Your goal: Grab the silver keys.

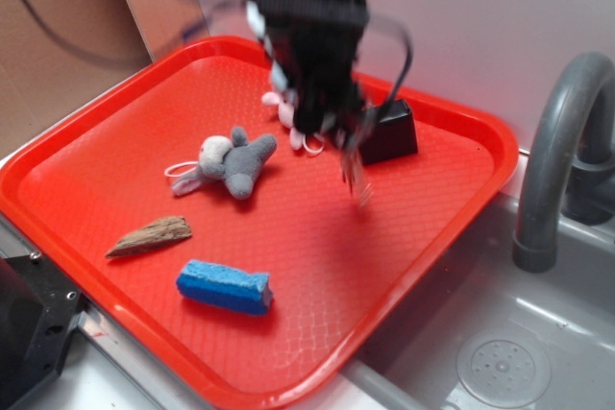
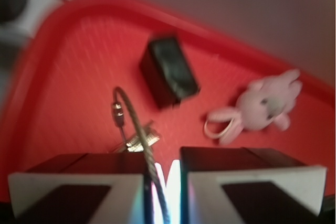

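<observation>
The wrist view shows the gripper [image 2: 167, 182] with its two pads nearly together, pinching the wire ring of the silver keys [image 2: 137, 139]; the loop arches up and away from the pads and the key blades hang in a bunch just beyond the left pad, above the red tray [image 2: 63, 77]. The exterior view shows what the wrist view cannot: the gripper [image 1: 332, 127] is raised off the tray, and the silver keys [image 1: 356, 175] dangle below it as a blurred streak, clear of the tray surface. Just behind the gripper in the exterior view lies a black block [image 1: 389, 132], which the wrist view places ahead of the pads [image 2: 168, 72]. A pink plush rabbit [image 2: 262, 106] lies ahead and to the right in the wrist view; in the exterior view it [image 1: 283, 108] is mostly hidden behind the arm. Only the exterior view shows the grey plush toy [image 1: 235, 162], the wood piece [image 1: 151, 235] and the blue sponge [image 1: 224, 286]. Motion blur hides the pads in the exterior view, and the number of keys cannot be counted in either view.
</observation>
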Tool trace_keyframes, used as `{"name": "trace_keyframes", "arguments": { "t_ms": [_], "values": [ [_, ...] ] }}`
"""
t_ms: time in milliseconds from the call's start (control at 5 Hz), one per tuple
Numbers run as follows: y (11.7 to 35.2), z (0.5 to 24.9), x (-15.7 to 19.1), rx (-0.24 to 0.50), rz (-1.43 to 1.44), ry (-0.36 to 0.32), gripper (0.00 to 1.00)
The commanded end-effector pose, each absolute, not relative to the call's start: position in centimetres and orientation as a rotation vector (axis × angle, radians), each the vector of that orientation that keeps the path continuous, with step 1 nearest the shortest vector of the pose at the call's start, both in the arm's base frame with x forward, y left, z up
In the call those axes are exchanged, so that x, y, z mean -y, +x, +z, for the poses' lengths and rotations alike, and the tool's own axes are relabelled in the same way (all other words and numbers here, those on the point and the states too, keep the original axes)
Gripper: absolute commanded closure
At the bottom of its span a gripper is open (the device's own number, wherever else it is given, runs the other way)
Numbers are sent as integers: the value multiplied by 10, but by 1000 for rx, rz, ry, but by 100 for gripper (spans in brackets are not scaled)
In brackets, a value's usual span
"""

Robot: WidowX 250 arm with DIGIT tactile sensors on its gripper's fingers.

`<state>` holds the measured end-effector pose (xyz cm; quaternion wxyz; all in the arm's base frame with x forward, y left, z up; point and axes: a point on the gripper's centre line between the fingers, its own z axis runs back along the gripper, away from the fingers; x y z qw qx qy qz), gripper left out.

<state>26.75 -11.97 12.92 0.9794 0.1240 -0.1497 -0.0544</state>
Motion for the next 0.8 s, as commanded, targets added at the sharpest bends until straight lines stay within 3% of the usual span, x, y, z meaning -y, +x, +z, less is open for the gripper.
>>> {"name": "trace_keyframes", "arguments": {
  "t_ms": [0,200,400,600],
  "values": [
    [253,243,64,211,161,74,100],
    [227,272,29,160,237,21,100],
    [207,285,7,141,226,-11,100],
    [211,279,7,69,114,28,100]
  ]
}}
